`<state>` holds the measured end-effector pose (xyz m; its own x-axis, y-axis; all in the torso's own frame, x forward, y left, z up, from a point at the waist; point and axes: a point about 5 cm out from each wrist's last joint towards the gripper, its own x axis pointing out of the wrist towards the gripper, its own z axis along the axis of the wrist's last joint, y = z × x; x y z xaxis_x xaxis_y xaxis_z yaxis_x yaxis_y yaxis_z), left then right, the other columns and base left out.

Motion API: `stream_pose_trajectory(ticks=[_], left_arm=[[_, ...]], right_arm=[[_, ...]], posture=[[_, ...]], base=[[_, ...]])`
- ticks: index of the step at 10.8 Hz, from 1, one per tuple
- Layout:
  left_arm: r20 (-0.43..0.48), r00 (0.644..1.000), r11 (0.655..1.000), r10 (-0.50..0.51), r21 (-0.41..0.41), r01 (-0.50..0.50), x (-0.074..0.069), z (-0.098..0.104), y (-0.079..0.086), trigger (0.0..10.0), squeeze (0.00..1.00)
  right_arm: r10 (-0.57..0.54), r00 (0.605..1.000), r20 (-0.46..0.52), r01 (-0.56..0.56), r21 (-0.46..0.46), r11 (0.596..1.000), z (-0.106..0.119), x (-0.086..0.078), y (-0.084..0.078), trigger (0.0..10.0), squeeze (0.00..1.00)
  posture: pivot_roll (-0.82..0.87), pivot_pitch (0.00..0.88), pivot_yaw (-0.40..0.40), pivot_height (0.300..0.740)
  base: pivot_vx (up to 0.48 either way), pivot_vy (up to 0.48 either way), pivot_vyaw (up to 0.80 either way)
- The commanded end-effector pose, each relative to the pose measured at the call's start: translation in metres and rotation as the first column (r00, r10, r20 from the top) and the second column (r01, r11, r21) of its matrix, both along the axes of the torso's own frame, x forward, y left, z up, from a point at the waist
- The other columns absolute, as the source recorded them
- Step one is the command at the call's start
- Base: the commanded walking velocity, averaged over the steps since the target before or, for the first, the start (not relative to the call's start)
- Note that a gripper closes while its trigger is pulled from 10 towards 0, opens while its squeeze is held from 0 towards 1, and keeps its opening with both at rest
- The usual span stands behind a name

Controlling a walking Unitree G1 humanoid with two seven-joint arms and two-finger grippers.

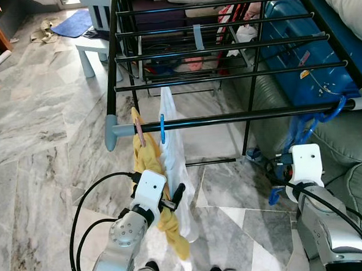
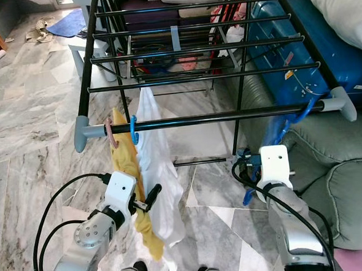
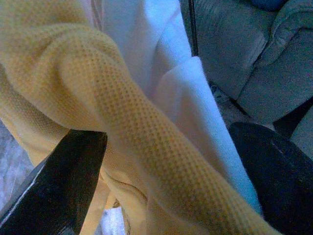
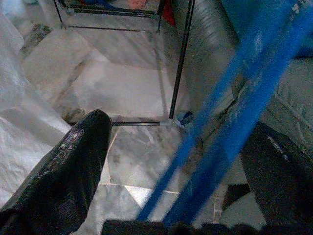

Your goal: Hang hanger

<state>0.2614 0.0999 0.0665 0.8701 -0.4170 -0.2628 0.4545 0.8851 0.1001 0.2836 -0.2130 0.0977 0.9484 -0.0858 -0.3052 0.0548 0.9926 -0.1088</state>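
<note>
From the head camera I see a blue hanger point(image 1: 309, 127) hooked on the front rail of the black drying rack point(image 1: 229, 116), at its right end, hanging down beside the right gripper point(image 2: 274, 157). My right wrist view adds the detail: fingers point(image 4: 68, 166) spread wide, the hanger's blue bars running between them, untouched. The left gripper point(image 1: 172, 197) stands open around a yellow garment point(image 3: 122, 112) beside a white garment point(image 3: 161, 54); both hang from that rail.
</note>
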Motion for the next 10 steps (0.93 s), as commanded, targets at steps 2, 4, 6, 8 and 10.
stream_pose_trajectory(ticks=[2,4,6,8,10], left_arm=[[-0.010,1.000,1.000,0.000,0.023,0.000,-0.0020,-0.0043,0.0012,10.0,0.00],[-0.007,1.000,1.000,-0.005,0.024,0.006,-0.0022,-0.0043,-0.0003,10.0,0.00],[-0.004,1.000,0.999,-0.012,0.030,0.012,-0.0021,-0.0042,-0.0012,10.0,0.00],[0.000,1.000,0.999,-0.013,0.034,0.013,-0.0021,-0.0041,-0.0017,10.0,0.00],[0.001,1.000,0.999,-0.008,0.036,0.008,-0.0018,-0.0042,-0.0018,10.0,0.00]], right_arm=[[-0.006,1.000,0.015,0.007,-0.033,0.999,0.0031,-0.0034,0.0026,10.0,1.00],[-0.022,0.999,0.036,0.024,-0.041,0.999,0.0056,-0.0083,0.0019,10.0,1.00],[-0.006,1.000,0.023,0.007,-0.041,0.999,0.0014,-0.0115,0.0089,10.0,0.96],[-0.003,1.000,0.022,0.004,-0.034,0.999,0.0018,-0.0110,0.0105,10.0,0.69],[-0.007,1.000,0.023,0.008,-0.038,0.999,0.0021,-0.0101,0.0095,10.0,0.69]], posture=[[-0.05,0.171,-0.006,0.740],[-0.06,0.176,-0.007,0.740],[-0.06,0.174,-0.006,0.740],[-0.05,0.171,-0.009,0.740],[-0.05,0.169,-0.012,0.740]], base=[[0.000,0.000,0.00],[0.000,0.000,0.00],[0.000,0.000,0.00],[-0.274,0.000,0.00],[-0.293,0.000,0.00]])
